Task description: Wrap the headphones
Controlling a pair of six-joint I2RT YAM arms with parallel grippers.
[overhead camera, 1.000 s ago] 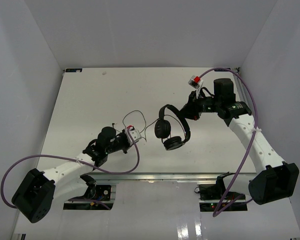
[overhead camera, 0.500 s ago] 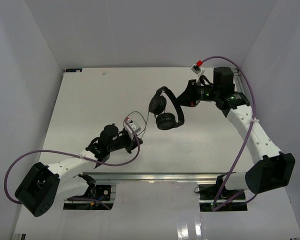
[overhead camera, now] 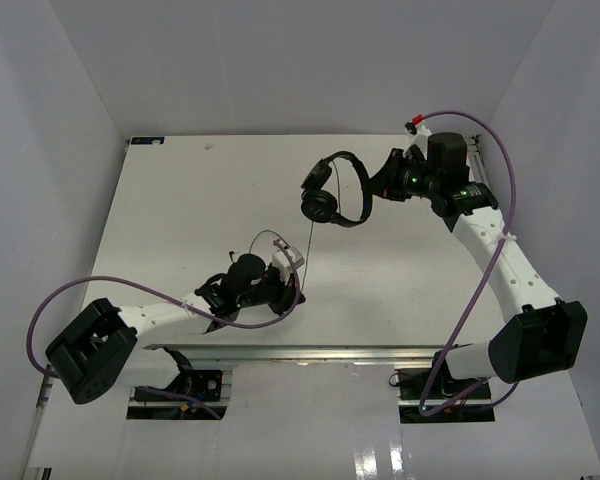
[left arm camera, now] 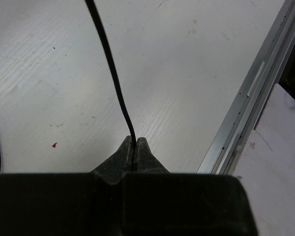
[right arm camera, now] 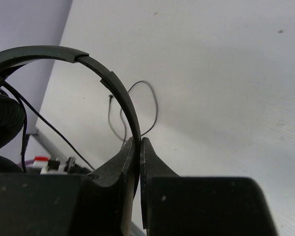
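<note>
left wrist view shows the left hand (left arm camera: 134, 146) pinching the cord (left arm camera: 112, 78); right wrist view shows the right hand (right arm camera: 139, 143) clamping the headphones (right arm camera: 44, 53), held above the table (overhead camera: 180, 200).

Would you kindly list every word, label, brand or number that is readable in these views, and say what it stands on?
No text can be read in any view.
The headphones and cord: no brand shows.
The small red-and-white piece: too small to read.

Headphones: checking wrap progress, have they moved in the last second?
Yes. The headphones moved away from the table's near rail, toward its far edge, carried by the right gripper.
</note>
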